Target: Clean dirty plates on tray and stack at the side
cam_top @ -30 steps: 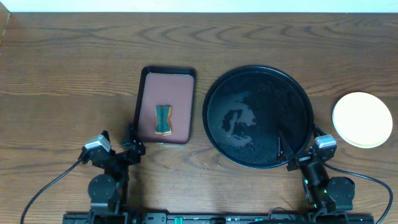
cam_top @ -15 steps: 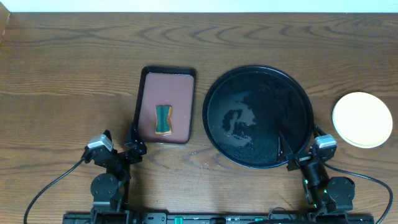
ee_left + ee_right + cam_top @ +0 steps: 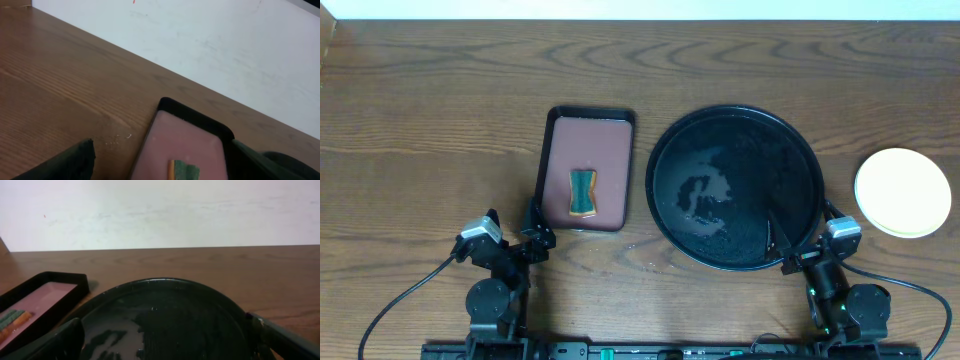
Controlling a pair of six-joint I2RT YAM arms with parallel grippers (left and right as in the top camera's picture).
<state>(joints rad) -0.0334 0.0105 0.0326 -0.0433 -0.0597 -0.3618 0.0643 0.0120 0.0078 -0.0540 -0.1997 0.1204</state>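
Note:
The round black tray (image 3: 665,140) sits right of centre with wet streaks on its floor and no plate on it; its rim fills the right wrist view (image 3: 150,282). A pale yellow plate (image 3: 903,192) lies on the table to the right of the tray. No mint-blue plate shows; I cannot tell whether any lies under the yellow one. My left gripper (image 3: 512,222) is open and empty at the near edge, in front of the reddish-brown tray (image 3: 590,140). My right gripper (image 3: 800,225) is open and empty over the black tray's near right rim.
The rectangular reddish-brown tray (image 3: 190,135) holds a green and orange sponge (image 3: 582,193), which also shows in the left wrist view (image 3: 184,170). A few small drops lie on the wood (image 3: 645,262) between the trays. A white wall runs along the far edge.
The left gripper has shifted very slightly to the right. Nothing else has moved.

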